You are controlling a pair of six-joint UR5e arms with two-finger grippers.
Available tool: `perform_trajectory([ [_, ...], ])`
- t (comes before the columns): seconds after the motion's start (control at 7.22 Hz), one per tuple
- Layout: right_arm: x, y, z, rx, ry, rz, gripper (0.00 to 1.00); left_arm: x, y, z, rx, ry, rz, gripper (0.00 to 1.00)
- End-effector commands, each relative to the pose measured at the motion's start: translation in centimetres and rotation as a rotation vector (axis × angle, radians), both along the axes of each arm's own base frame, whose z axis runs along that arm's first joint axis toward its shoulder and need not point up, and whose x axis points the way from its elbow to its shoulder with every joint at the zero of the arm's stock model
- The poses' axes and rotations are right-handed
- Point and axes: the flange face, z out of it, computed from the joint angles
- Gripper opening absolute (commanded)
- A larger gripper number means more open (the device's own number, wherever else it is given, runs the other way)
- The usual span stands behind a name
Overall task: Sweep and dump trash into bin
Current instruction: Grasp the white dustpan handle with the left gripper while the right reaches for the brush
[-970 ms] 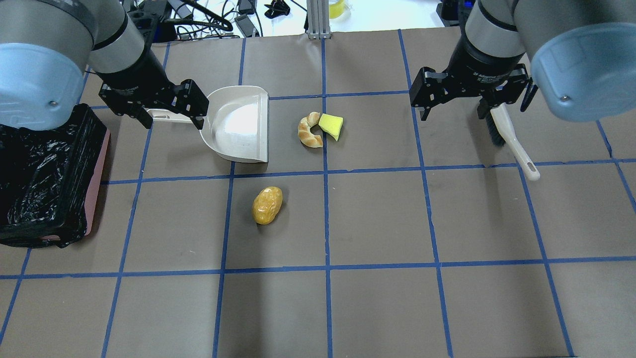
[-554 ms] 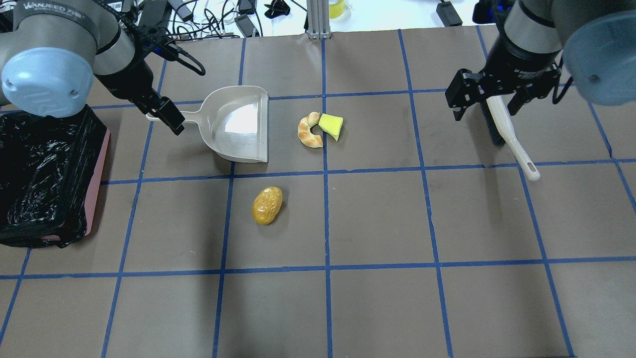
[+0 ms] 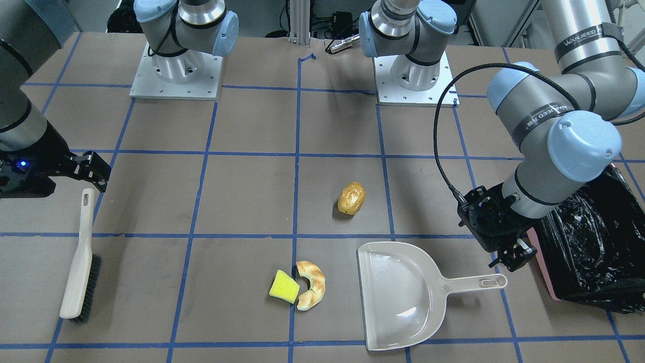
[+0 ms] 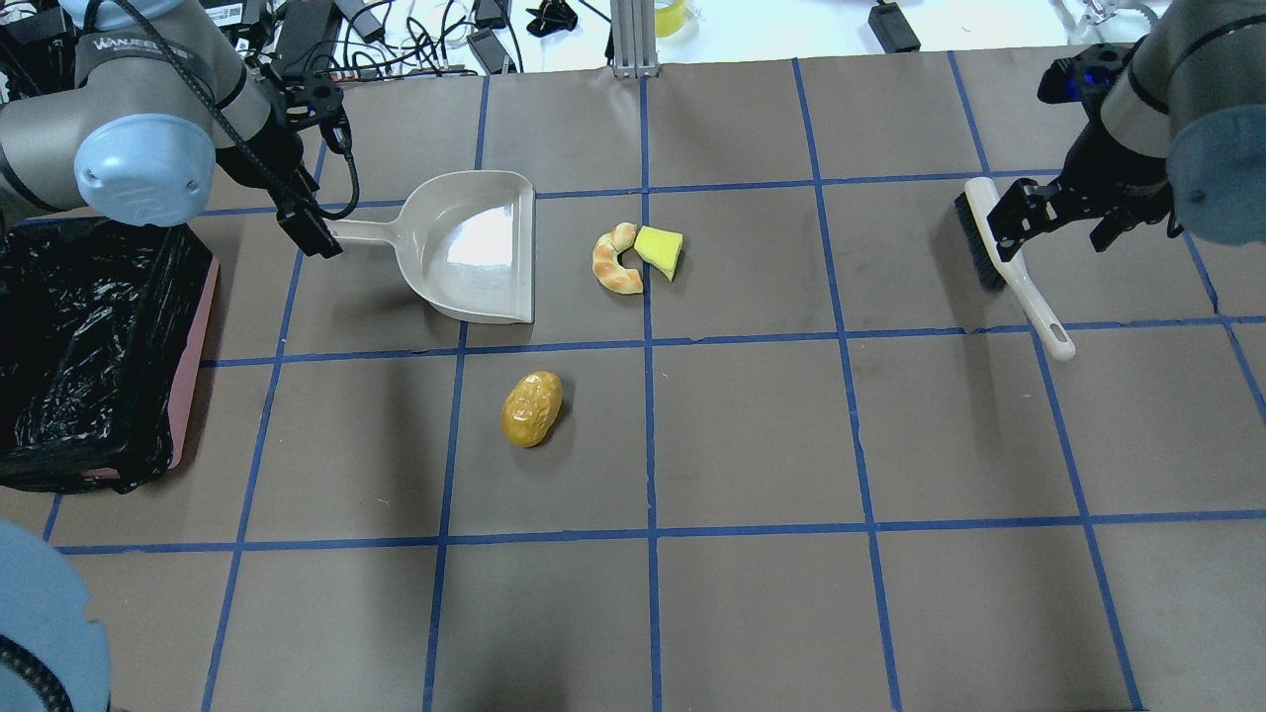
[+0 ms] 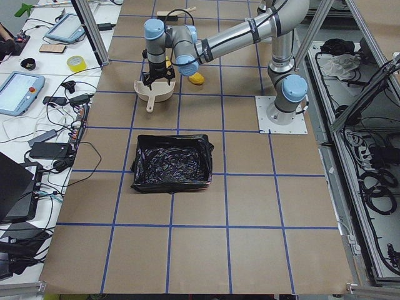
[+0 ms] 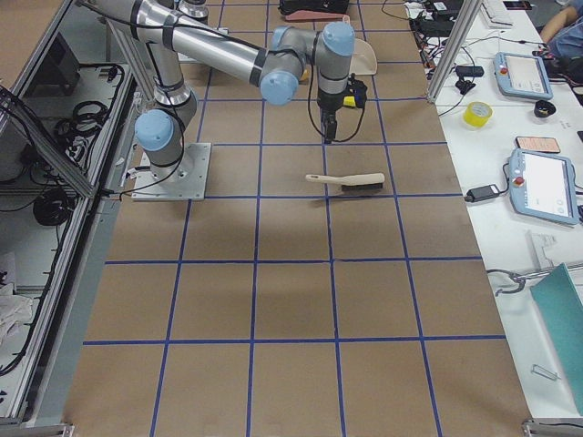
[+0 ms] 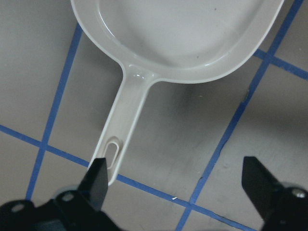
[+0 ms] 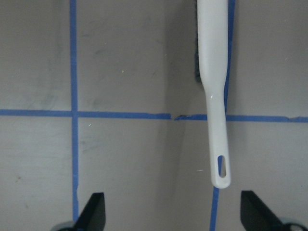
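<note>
Altogether three trash pieces [image 4: 532, 407], one bin [image 4: 194, 336].

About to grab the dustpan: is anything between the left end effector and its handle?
Nothing visible does. The open left end effector is still high above the dustpan handle, only bare table around it.

Brown table [image 4: 752, 613] gridded with blue tape [image 4: 650, 445]; white side bench [image 5: 47, 65] (cluttered with cables [image 5: 65, 100], tablets [image 5: 19, 92]).
</note>
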Motion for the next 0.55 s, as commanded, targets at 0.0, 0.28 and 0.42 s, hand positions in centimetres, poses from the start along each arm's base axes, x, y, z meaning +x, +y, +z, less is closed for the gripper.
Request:
perform_trajectory([
  [0.0, -2.6, -1.5, -4.7, 0.007, 0.008, 0.002, 1.0, 0.4, -2.5, -2.7, -0.016, -0.004, -0.09, 1.0],
  [0.28, -3.7, -2.6, -7.5, 0.019, 0.053, 0.017, 0.99, 0.1, -3.5, -5.0, -0.025, 0.039, -0.141, 1.0],
  [0.42, -4.1, -2.3, -8.7, 0.041, 0.045, 0.014, 0.99, 0.2, -3.9, -5.7, -0.029, 0.04, -0.152, 1.0],
])
